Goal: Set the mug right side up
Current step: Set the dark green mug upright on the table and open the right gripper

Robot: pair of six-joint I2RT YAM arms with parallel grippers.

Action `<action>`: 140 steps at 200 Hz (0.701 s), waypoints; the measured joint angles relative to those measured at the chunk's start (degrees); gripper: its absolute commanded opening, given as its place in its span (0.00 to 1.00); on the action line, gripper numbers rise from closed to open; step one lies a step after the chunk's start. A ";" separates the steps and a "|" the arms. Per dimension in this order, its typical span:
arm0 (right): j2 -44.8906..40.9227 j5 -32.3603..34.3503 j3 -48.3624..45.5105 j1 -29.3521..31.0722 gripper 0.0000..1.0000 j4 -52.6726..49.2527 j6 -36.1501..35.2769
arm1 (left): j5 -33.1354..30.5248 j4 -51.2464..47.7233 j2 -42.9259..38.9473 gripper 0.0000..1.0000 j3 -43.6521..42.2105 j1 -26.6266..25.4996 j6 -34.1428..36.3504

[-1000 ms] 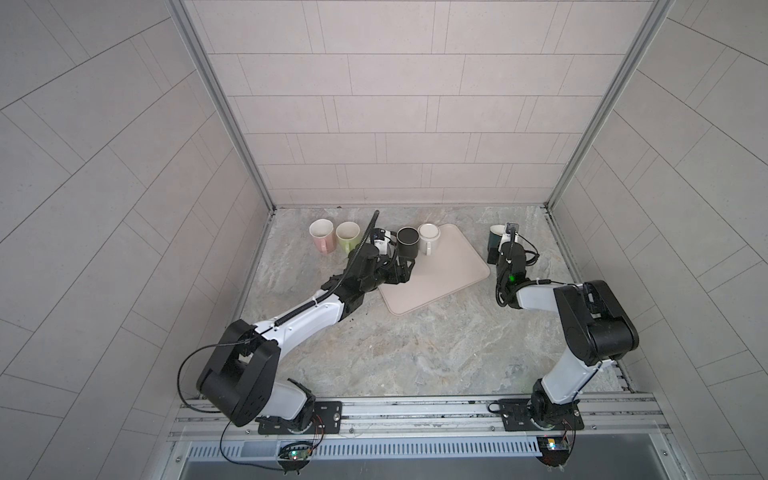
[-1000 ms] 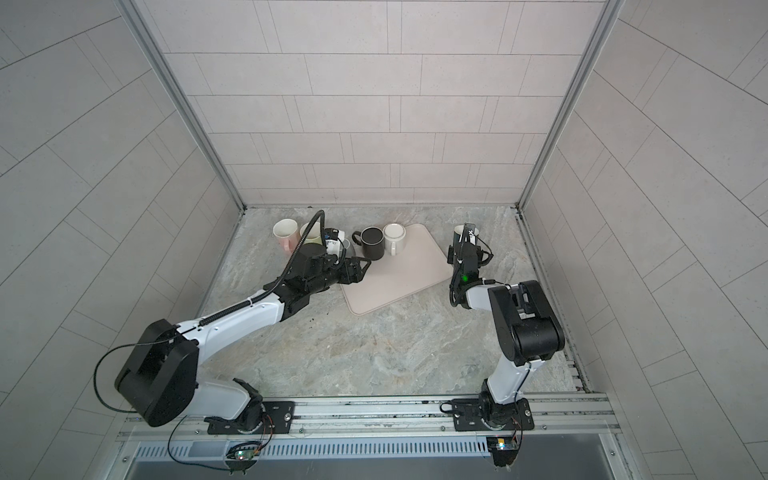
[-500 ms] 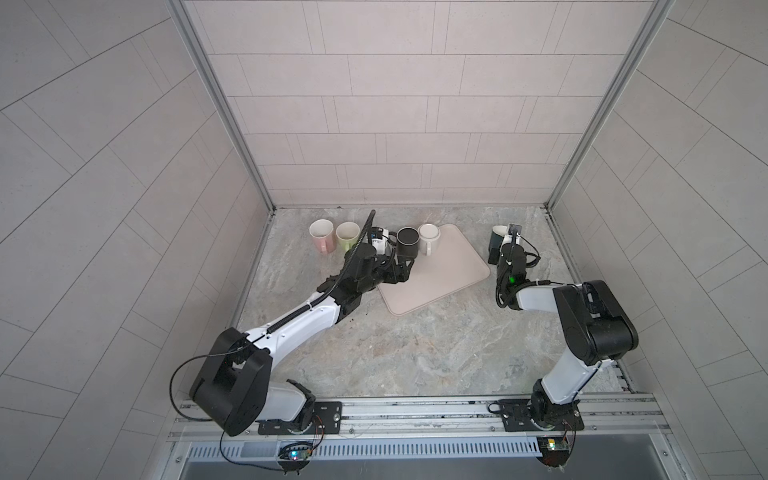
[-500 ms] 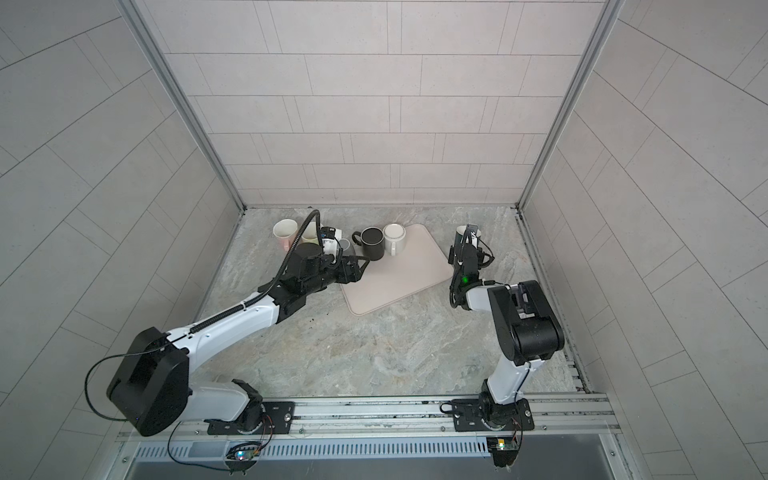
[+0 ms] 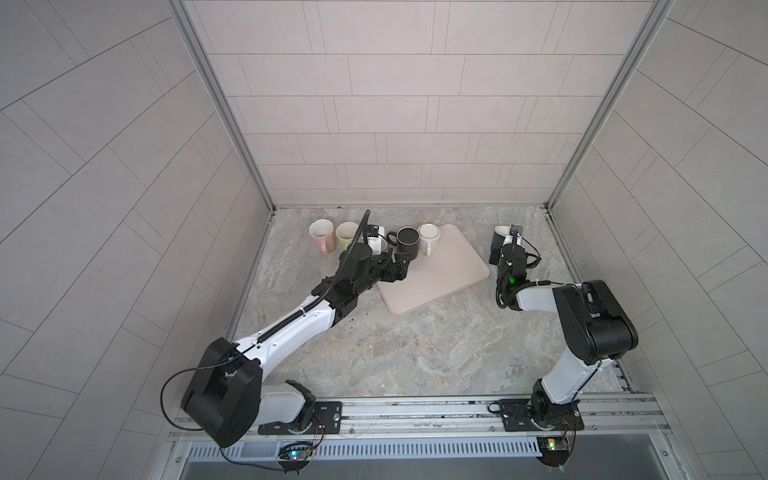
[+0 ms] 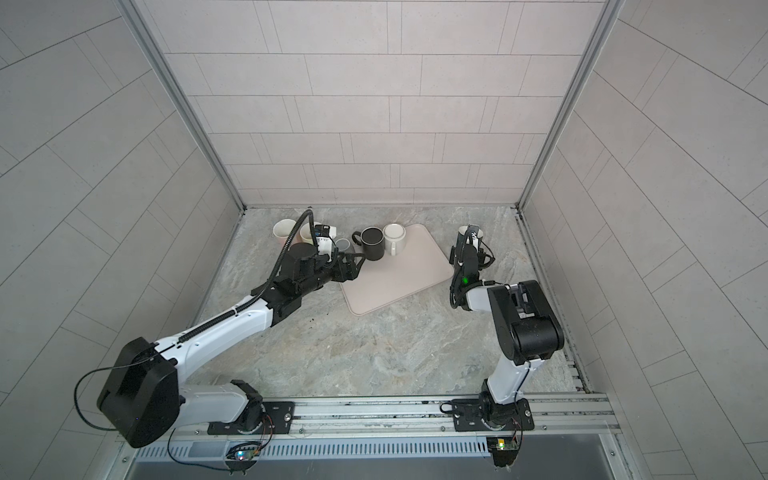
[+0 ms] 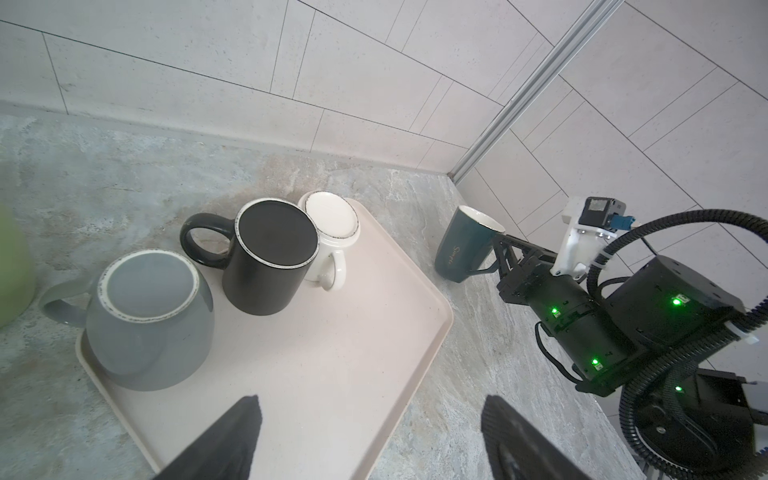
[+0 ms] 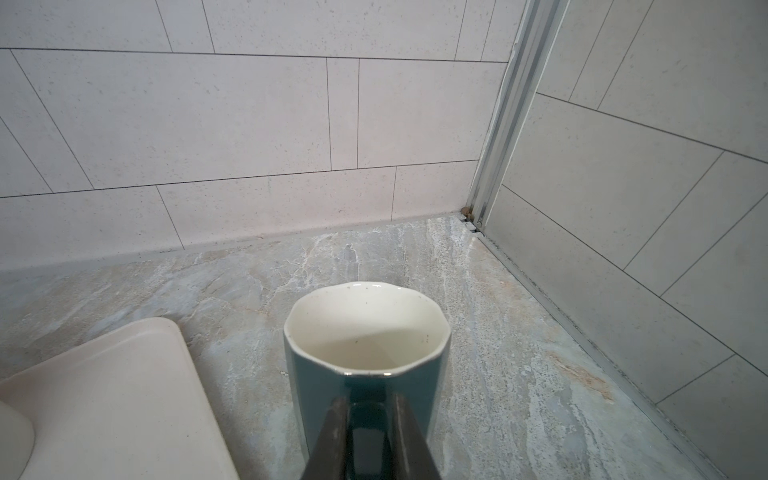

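Observation:
A teal mug (image 8: 365, 365) with a cream inside stands mouth up on the stone table right of the tray; both top views show it (image 5: 498, 239) (image 6: 462, 237). My right gripper (image 8: 370, 399) (image 5: 506, 251) is shut on its handle. Three mugs sit upside down at the tray's far left: grey (image 7: 145, 316), black (image 7: 270, 257) (image 5: 407, 241) and white (image 7: 332, 220) (image 5: 429, 237). My left gripper (image 7: 372, 401) (image 5: 398, 266) hangs open and empty over the tray's near-left edge, short of the black mug.
The beige tray (image 5: 449, 274) (image 7: 332, 374) lies at the back middle. A pink mug (image 5: 322, 235) and a green mug (image 5: 347, 235) stand mouth up left of it, near the back wall. Side walls close in the table.
My left gripper has drawn back a little from the black mug toward the left, jaws slightly wider. The right gripper and teal mug have shifted slightly to the right.

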 measured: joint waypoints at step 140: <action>5.38 1.16 -0.37 -0.52 0.49 7.69 -0.94 | -0.94 -0.11 0.00 0.90 -0.02 0.02 0.59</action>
